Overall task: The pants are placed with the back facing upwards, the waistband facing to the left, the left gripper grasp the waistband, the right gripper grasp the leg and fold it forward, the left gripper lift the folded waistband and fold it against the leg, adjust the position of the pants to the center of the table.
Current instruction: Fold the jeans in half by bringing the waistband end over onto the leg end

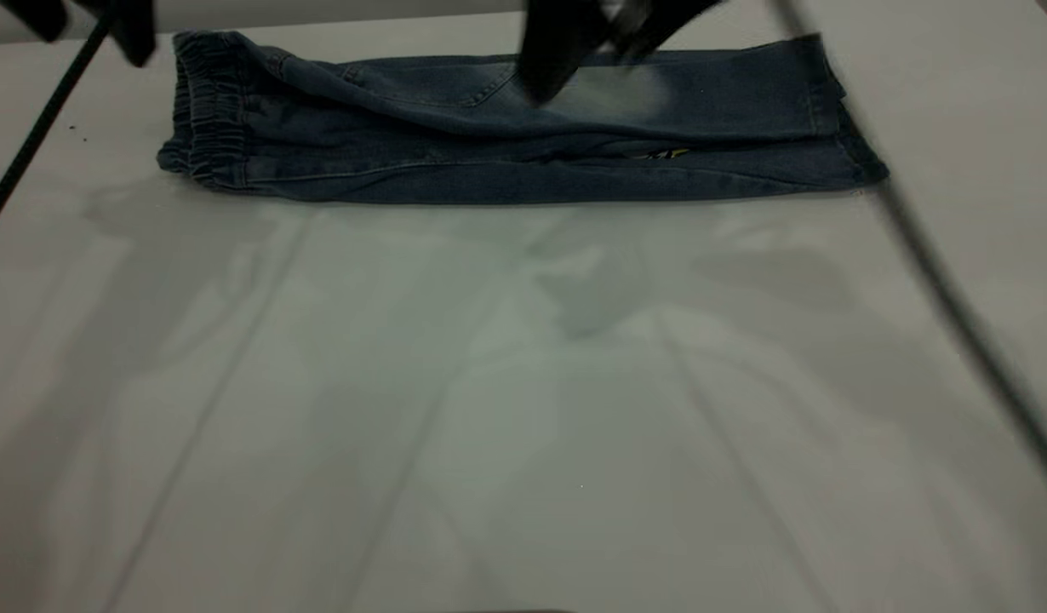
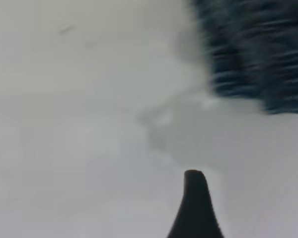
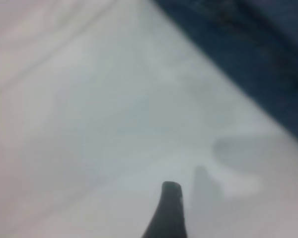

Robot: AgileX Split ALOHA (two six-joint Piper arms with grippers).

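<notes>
Pants folded lengthwise, both grippers lifted clear.

The pants (image 1: 506,119) lie across the top of the frame on the white surface (image 1: 523,409), waistband (image 1: 208,115) at left. The left gripper (image 1: 106,21) hangs upper left, the right gripper (image 1: 592,34) top centre; jaw states cannot be told.

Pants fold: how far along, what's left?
Done: the blue denim pants lie doubled lengthwise, plain leg over the printed one, gathered waistband at left. In hand: nothing gripped; the black left gripper hangs beside the waistband, the black right gripper above the leg. Left: fold waistband onto the leg, then centre the pants, now at the white table's far edge.
</notes>
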